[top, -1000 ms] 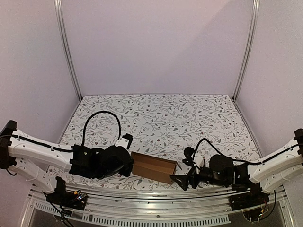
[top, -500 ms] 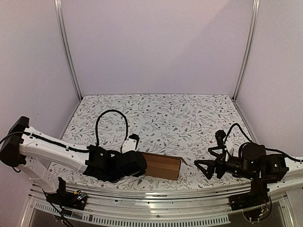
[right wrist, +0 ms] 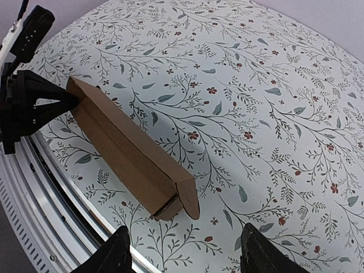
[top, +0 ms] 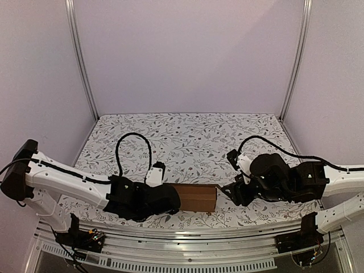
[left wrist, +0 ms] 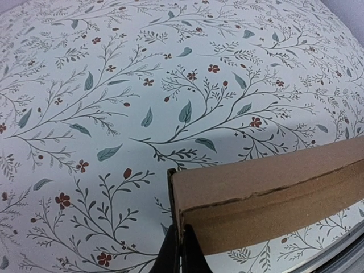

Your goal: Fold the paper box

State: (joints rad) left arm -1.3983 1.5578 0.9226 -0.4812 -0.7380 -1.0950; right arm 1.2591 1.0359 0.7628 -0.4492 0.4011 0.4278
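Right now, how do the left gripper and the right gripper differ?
The left gripper is shut, pinching one end of the long brown cardboard box; the right gripper is open and holds nothing. The left gripper touches the box; the right gripper hangs clear of its other end. Both are black and face the box's ends.

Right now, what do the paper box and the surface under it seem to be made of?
The paper box: brown cardboard, matte and unprinted; its rough, fibrous cut edge shows in the left wrist view. The table cover: probably printed cloth or vinyl, matte, white with a leaf-and-flower pattern; the pictures do not settle which.
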